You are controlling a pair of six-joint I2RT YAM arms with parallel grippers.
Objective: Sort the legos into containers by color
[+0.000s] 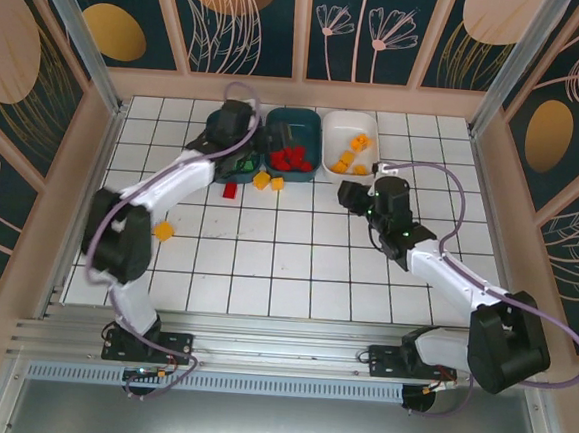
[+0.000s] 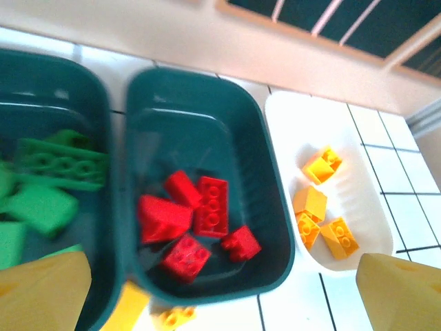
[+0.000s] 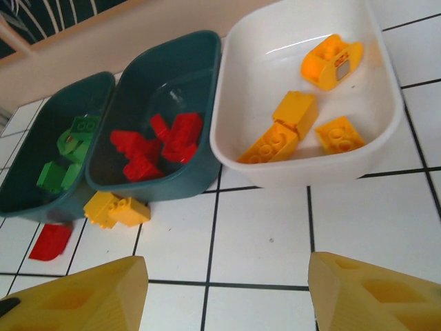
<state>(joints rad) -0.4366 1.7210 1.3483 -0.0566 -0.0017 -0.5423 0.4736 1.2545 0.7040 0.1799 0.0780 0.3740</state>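
While the open left end effector (image 2: 224, 283) hangs over the red legos (image 2: 209, 207), the open right end effector (image 3: 224, 269) faces the yellow legos (image 3: 295, 114).

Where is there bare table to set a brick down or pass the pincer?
Free: the tiles mid-table between left arm and right arm, and the strip right of the white tub. Crowded: in front of the teal tubs, where loose yellow bricks and a red brick lie.
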